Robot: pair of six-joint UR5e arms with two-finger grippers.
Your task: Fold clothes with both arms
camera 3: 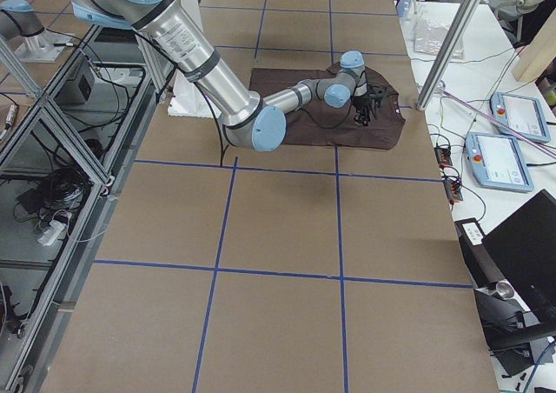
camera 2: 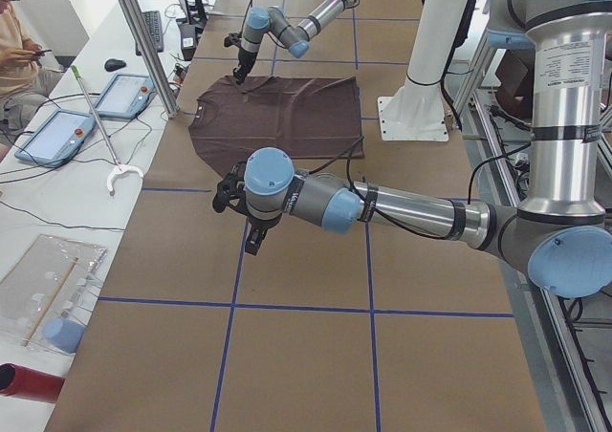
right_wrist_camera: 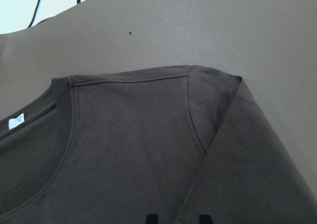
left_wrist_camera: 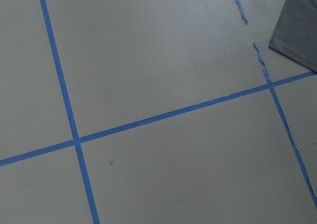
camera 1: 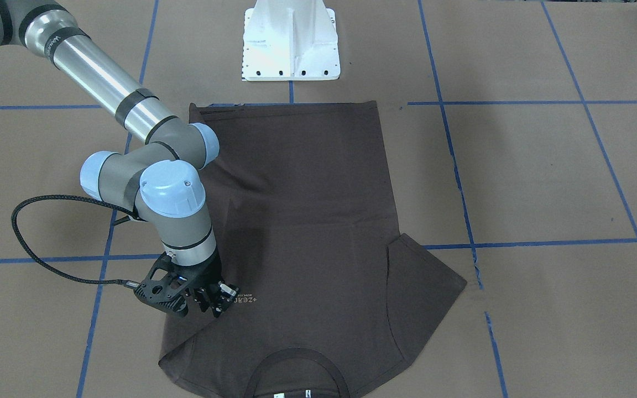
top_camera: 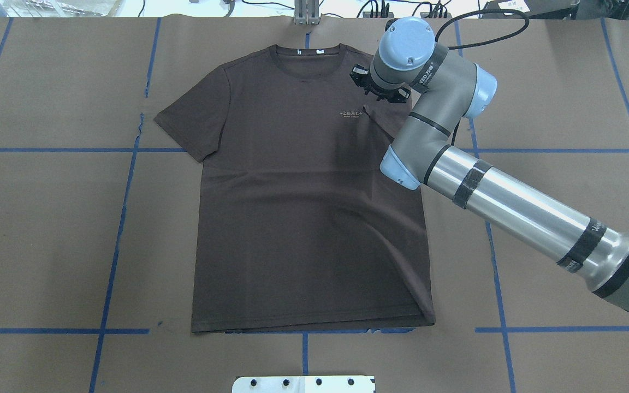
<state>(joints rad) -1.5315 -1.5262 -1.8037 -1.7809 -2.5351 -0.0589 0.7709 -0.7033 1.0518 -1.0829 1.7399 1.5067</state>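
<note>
Though the dark brown short-sleeved T-shirt of thin fabric (top_camera: 303, 218) lies flat, chest up, on the brown paper-covered tabletop (top_camera: 47, 218), folding looks barely begun. Only the right-hand sleeve (right_wrist_camera: 237, 154) is turned in over the chest. The other sleeve (top_camera: 194, 123) is spread and the body unfolded. The right pincer (camera 1: 210, 302) hovers over that fold, fingers apart, gripping nothing. The left pincer (camera 2: 253, 244) hangs well apart; it is wide open. A clear tray (camera 2: 19, 303) on the side bench holds a thin stick (camera 2: 53, 298).
</note>
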